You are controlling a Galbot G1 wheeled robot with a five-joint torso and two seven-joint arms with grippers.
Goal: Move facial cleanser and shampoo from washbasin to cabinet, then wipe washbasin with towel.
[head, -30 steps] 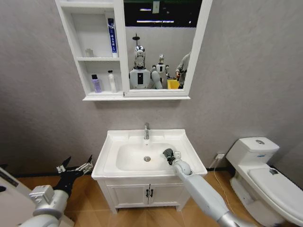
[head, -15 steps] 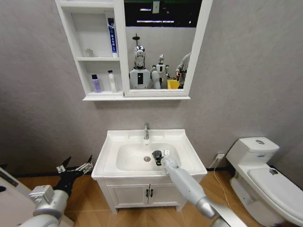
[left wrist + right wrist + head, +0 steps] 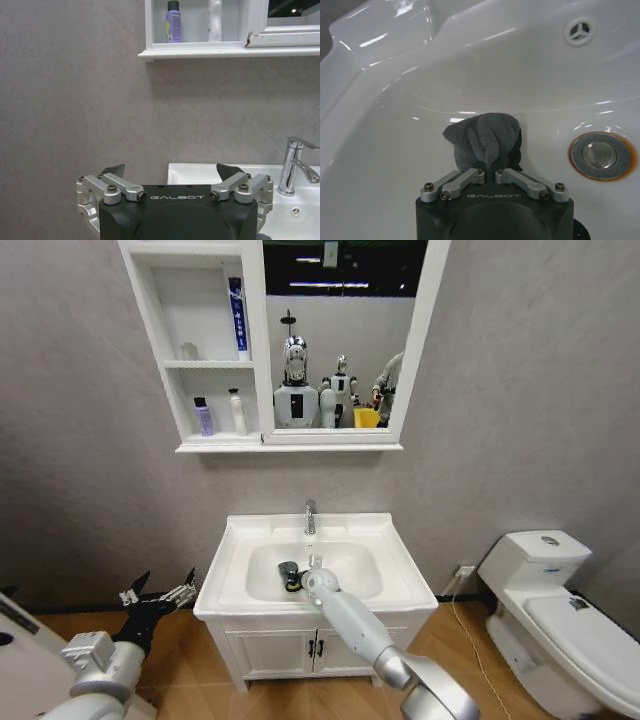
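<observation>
bottles: stood on cabinet (image 3: pixel 190 350) shelves, done
right gripper (image 3: pixel 490 172): clamped towel (image 3: pixel 482 140) against washbasin (image 3: pixel 400 585) bowl, wiping unfinished
left gripper (image 3: pixel 175 187): wide, parked at the washbasin's left edge

- The washbasin (image 3: pixel 395 165) is glossy white ceramic, smooth, with bright streaks of reflected light across the bowl.
- The towel (image 3: pixel 485 140) looks like soft, matt, fuzzy dark grey cloth, bunched into folds against the bowl.
- The right gripper (image 3: pixel 490 170) has brushed silver metal finger links with small bolts on a matt black plastic body.
- The drain (image 3: pixel 600 155) is shiny metal with a rusty orange ring around it.
- The tap (image 3: pixel 295 165) is polished chrome, mirror-bright.
- The left gripper (image 3: pixel 172 175) shows the same silver metal links and matt black casing.
- The wall (image 3: pixel 75 100) is matt grey, faintly mottled.
- The cabinet (image 3: pixel 160 370) is smooth white, with a slight sheen.
</observation>
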